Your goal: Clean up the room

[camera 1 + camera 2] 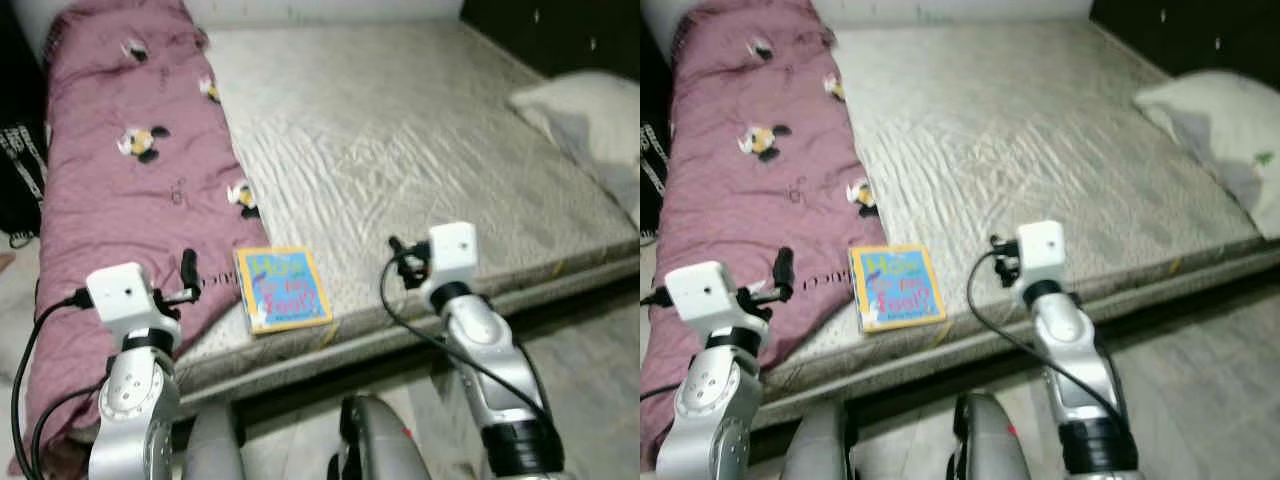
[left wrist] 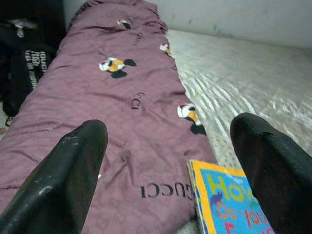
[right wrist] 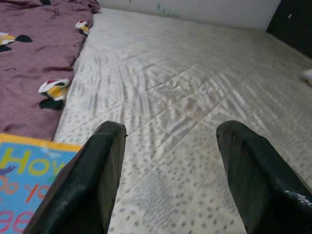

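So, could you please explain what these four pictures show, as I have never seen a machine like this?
This is a walking humanoid robot standing at the side of a bed. The two upper pictures come from a pair of cameras on its head, looking down, so they show one scene twice. The silver arms at the bottom are its own. Each ends in a pincer of two black fingers: the left pincer hangs over a purple blanket, the right pincer over the bare mattress.

The two lower pictures come from cameras on the wrists, looking out between the fingers, which is why dark shapes frame each one.

On the mattress, near its edge, lies a children's book with a yellow border, beside the blanket. A pillow sits on the robot's right. Both pincers are open and hold nothing.
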